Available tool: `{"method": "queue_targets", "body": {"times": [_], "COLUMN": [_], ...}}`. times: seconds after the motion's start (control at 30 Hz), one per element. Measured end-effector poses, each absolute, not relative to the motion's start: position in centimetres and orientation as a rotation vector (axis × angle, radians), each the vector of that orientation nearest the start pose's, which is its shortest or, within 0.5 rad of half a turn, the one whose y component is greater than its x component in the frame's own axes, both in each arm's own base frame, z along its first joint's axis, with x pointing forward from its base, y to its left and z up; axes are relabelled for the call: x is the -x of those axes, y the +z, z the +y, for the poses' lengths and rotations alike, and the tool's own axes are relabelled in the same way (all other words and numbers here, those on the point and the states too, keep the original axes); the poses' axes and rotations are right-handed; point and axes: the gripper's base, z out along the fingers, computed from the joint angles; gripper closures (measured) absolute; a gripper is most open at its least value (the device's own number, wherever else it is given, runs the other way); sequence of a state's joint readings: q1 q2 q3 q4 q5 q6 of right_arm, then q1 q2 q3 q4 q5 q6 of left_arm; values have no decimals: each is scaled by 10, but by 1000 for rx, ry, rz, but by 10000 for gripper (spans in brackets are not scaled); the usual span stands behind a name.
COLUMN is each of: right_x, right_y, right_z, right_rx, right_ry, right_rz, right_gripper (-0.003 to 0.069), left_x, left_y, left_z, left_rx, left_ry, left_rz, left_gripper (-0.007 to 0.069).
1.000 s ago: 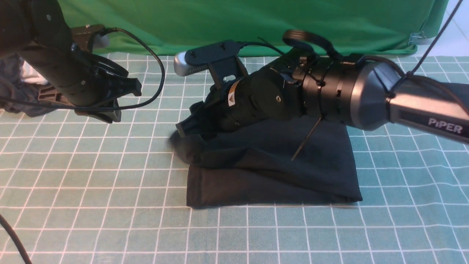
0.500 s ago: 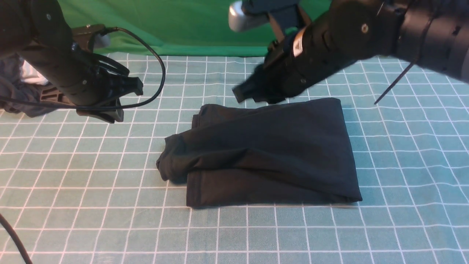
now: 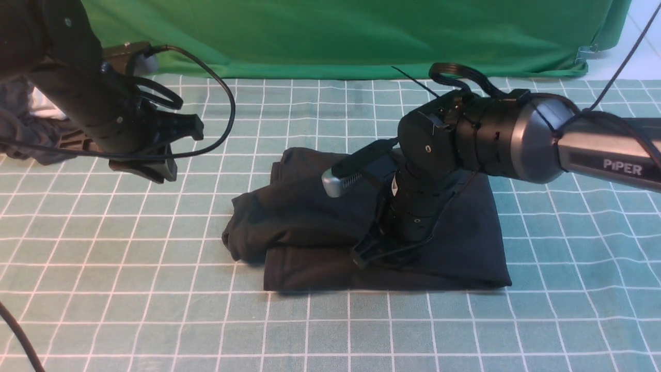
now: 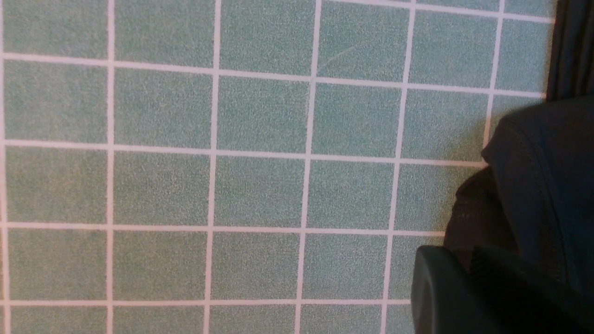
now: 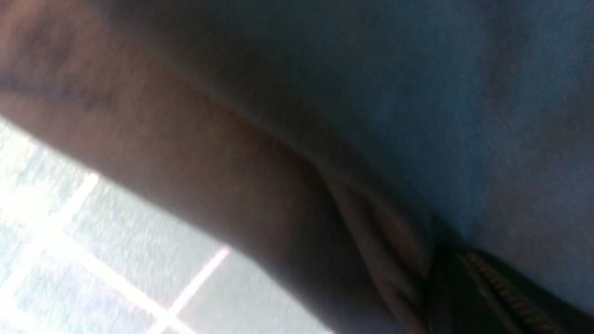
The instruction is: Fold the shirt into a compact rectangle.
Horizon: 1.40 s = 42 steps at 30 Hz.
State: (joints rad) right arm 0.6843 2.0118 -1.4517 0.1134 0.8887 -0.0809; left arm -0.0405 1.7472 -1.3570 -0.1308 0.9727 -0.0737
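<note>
Pressing shirt (image 3: 310, 217) | right gripper (image 3: 364, 256) clenched | left gripper (image 4: 468, 287) clenched, front and wrist views

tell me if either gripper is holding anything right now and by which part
The right gripper is shut and pressed down onto the shirt near its front edge; whether it pinches cloth cannot be told. The left gripper holds nothing.

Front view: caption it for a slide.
Right gripper, shut, presses down on the folded black knit shirt on the teal checked tablecloth; left gripper hovers apart.
</note>
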Motion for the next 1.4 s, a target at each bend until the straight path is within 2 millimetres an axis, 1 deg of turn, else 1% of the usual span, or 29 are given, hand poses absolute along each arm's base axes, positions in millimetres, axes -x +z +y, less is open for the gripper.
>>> {"method": "queue_targets", "body": {"times": [0.07,0.1,0.17,0.23,0.27,0.37,0.4,0.43,0.5,0.53,0.57,0.6,0.67,0.73,0.8,0.83,0.87,0.9,0.93,0.97,1.03,1.1,1.13,1.2,1.27,1.37,1.4], "right_x": [-309,-305,-299,-292,-285,-267,-259,-253,-234,-219,-216,-199,-171,-140,-111,-98,-91,-64,-57,-34,-13,0,4,4,-8,-30,-34], "right_y": [185,199,233,260,282,331,348,362,391,411,414,431,453,471,483,487,489,493,493,493,483,468,457,435,408,373,367], "right_z": [262,257,245,232,220,189,178,169,150,133,131,117,97,78,61,53,49,33,29,15,3,-5,-6,-5,2,16,18], "right_rx": [1035,1044,1048,1043,1031,963,930,903,845,799,793,758,713,674,635,616,608,577,569,547,526,511,505,495,464,441,438], "right_ry": [221,212,189,163,146,142,144,149,164,168,168,169,175,195,212,221,227,245,249,261,272,286,294,312,344,371,374], "right_rz": [2774,2758,2714,2679,2655,2584,2544,2512,2432,2369,2361,2302,2216,2134,2063,2029,2012,1941,1923,1859,1793,1738,1713,1670,1627,1598,1584], "right_gripper": [641,641,641,641,641,641,641,641,641,640,640,640,640,640,640,640,640,640,640,640,640,640,640,640,640,640,639], "left_x": [-359,-357,-355,-350,-347,-338,-335,-333,-329,-327,-327,-324,-323,-324,-324,-324,-324,-325,-325,-326,-327,-329,-330,-331,-332,-332,-332], "left_y": [254,254,257,264,267,279,283,286,293,297,297,301,303,302,302,302,302,302,302,302,303,303,303,304,304,304,304], "left_z": [-24,-24,-24,-25,-25,-32,-35,-38,-44,-47,-47,-51,-53,-54,-55,-55,-55,-55,-55,-55,-55,-55,-55,-55,-55,-54,-55], "left_rx": [126,116,85,74,77,100,103,93,59,31,32,17,3,3,2,3,2,4,4,6,10,10,9,3,1,-5,-4], "left_ry": [-193,-192,-189,-193,-208,-319,-384,-415,-482,-496,-498,-508,-512,-512,-511,-510,-510,-509,-509,-508,-504,-498,-495,-490,-487,-485,-488], "left_rz": [2855,2863,2873,2877,2879,2880,2877,2873,2854,2841,2841,2829,2823,2815,2811,2807,2807,2800,2799,2793,2775,2756,2746,2731,2724,2720,2720], "left_gripper": [568,568,568,568,568,568,568,568,568,568,568,568,567,568,568,568,568,568,568,568,568,568,568,568,568,566,566]}}
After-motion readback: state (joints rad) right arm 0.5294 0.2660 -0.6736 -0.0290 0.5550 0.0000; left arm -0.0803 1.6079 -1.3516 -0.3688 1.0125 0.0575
